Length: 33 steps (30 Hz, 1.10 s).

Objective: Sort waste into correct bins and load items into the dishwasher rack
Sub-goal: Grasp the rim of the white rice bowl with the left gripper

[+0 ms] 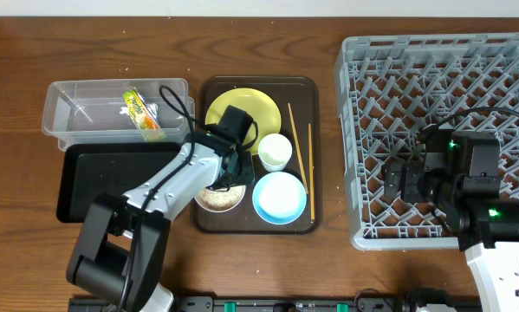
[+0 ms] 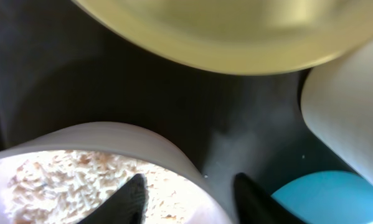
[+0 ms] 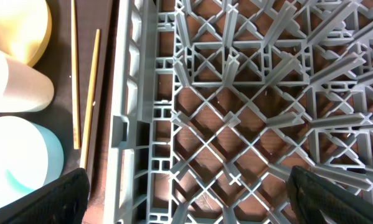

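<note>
White bowl [image 2: 111, 140] with rice scraps [image 2: 55, 180]: left claw [image 2: 189, 190] astride rim, grip unclear; right claw [image 3: 186, 186] spread over rack [image 3: 236, 93].

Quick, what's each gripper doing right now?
Left gripper: astride the white bowl rim, grip cannot be told.
Right gripper: open, empty, over the dishwasher rack.

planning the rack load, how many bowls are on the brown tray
2. The white bowl, with rice scraps, is at the brown tray's front left; the light blue bowl is beside it, front right. None seems hidden.
</note>
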### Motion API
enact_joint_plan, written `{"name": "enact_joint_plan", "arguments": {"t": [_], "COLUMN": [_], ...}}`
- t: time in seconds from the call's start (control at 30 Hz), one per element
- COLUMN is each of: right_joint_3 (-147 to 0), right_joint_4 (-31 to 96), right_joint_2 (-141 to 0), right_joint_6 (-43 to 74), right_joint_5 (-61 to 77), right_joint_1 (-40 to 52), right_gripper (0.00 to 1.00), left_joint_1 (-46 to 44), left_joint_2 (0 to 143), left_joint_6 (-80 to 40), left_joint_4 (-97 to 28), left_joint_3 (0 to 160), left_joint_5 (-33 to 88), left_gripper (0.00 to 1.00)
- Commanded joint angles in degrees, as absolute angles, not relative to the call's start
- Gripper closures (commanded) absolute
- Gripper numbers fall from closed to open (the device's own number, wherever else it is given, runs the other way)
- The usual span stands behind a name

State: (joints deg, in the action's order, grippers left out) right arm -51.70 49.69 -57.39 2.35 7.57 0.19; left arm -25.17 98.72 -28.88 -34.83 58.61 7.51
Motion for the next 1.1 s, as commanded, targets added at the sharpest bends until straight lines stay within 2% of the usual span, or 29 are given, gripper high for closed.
{"name": "enact_joint_plan", "arguments": {"t": [0.0, 0.3, 0.53, 1.07], "right_joint_3": [-52.8, -52.8, -52.8, -52.8], "right_joint_4": [49.8, 49.9, 50.0, 50.0], "right_joint_2": [-57.4, -57.4, -57.4, -57.4], "right_joint_6": [2.7, 2.7, 2.7, 2.7], "right_joint_5": [8.0, 8.0, 8.0, 8.0], "right_joint_1": [0.8, 0.8, 0.8, 0.8], "right_gripper": [0.01, 0.01, 0.01, 0.01], "left_joint_1": [-25.5, -25.5, -25.5, -25.3], "left_joint_2": [99.5, 99.4, 99.2, 88.5], "left_joint_6": [-28.8, -28.8, -28.8, -28.8], "left_joint_4": [-35.0, -35.0, -35.1, -38.1], "left_joint_3": [58.3, 58.3, 58.6, 60.7], "left_joint_5": [6.8, 6.8, 7.7, 8.5], "left_gripper": [0.65, 0.85, 0.94, 0.94]}}
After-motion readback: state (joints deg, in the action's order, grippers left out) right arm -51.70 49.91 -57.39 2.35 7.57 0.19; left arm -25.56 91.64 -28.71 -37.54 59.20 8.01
